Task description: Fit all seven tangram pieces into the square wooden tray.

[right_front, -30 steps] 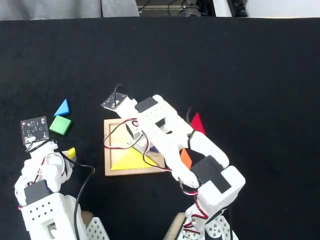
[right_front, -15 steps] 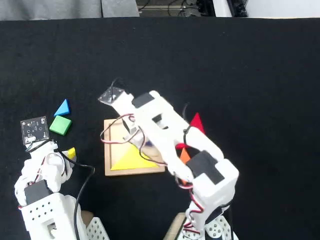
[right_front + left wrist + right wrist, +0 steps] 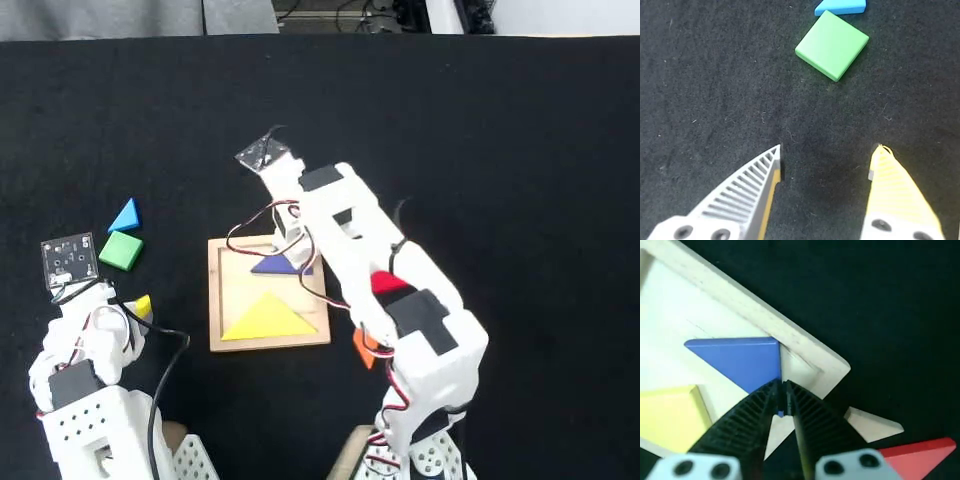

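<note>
High view first: the square wooden tray (image 3: 232,285) sits on the black bench (image 3: 500,150) with two pieces lying in it, a large yellow triangle (image 3: 265,318) along its near side and a dark blue triangle (image 3: 277,265) tucked against the far rim by a corner. The right pincer (image 3: 782,385) is down over that corner, drawn narrow, and a sliver of blue shows between its fingers, but I judge it is shut against the dark blue triangle's edge and not gripping it. Beside the right arm, off the tray, lie a red triangle (image 3: 385,282) and an orange piece (image 3: 362,348) (both partly hidden by the arm, so I can't give the orange one's shape). Well away on the other side, a green square (image 3: 832,45) and a pale blue triangle (image 3: 125,215) sit just beside each other on the bench. The left pincer (image 3: 827,150) hangs spread wide over bare cloth near the green square, holding nothing. To my eye the job is early: two pieces are in, and at least four wait outside.
</note>
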